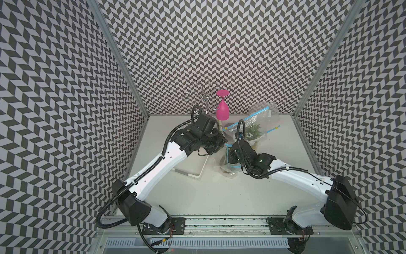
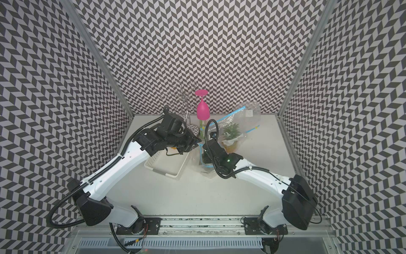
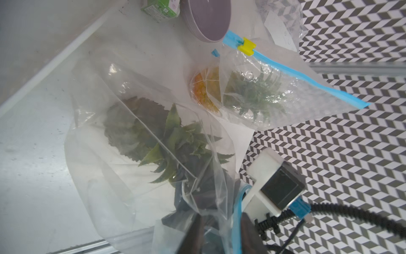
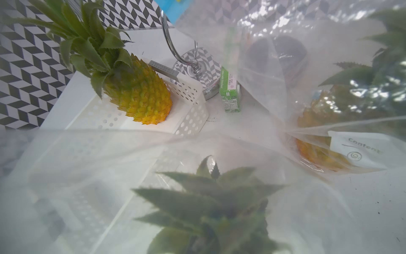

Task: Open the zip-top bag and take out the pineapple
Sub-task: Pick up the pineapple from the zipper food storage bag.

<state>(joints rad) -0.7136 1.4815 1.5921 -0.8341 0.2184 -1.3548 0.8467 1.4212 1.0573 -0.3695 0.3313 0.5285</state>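
Green-crowned pineapple [image 4: 215, 198], bagged, at right end effector [image 1: 230, 157]

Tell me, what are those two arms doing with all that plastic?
Both arms meet at a clear zip-top bag with a pineapple inside, its leaves toward the pincers. The left pincer has its jaws apart at the bag's mouth. The right pincer is buried in plastic, so its grip is unclear. A loose pineapple already lies in the white basket, and a second bagged pineapple sits farther back.
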